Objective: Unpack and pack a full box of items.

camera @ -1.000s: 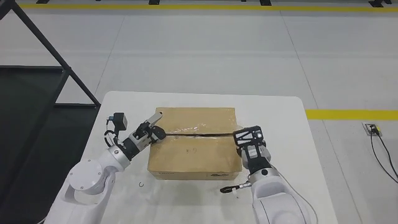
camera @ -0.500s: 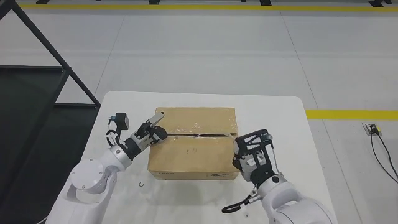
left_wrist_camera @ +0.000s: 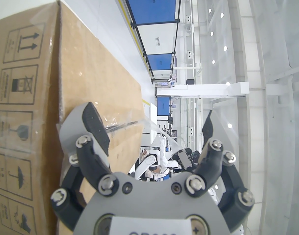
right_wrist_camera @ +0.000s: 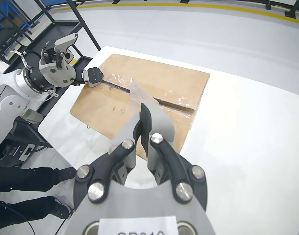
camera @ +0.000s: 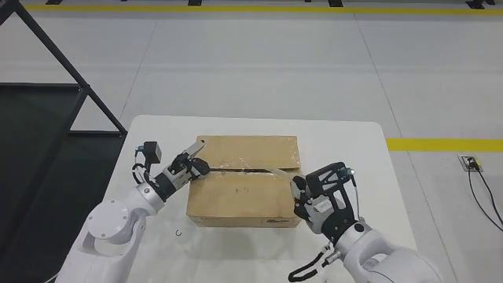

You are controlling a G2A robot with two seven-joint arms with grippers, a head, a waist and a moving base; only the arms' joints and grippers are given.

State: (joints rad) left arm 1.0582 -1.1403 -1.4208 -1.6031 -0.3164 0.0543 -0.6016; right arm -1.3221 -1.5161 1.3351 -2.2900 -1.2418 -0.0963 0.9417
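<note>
The brown box (camera: pixel 245 192) sat in the middle of the white surface (camera: pixel 354 149). The left gripper (left_wrist_camera: pixel 149 113) was spread wide, with one finger on the box's top edge. The right gripper (right_wrist_camera: pixel 144 113) was pinching a strip of clear tape (right_wrist_camera: pixel 137 91) lifted up off the box's top.

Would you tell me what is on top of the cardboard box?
Clear tape runs along the cardboard box seam, its peeled end pinched in the right gripper; one finger of the open left gripper sits at the other end. The shut flaps hide the contents.
</note>
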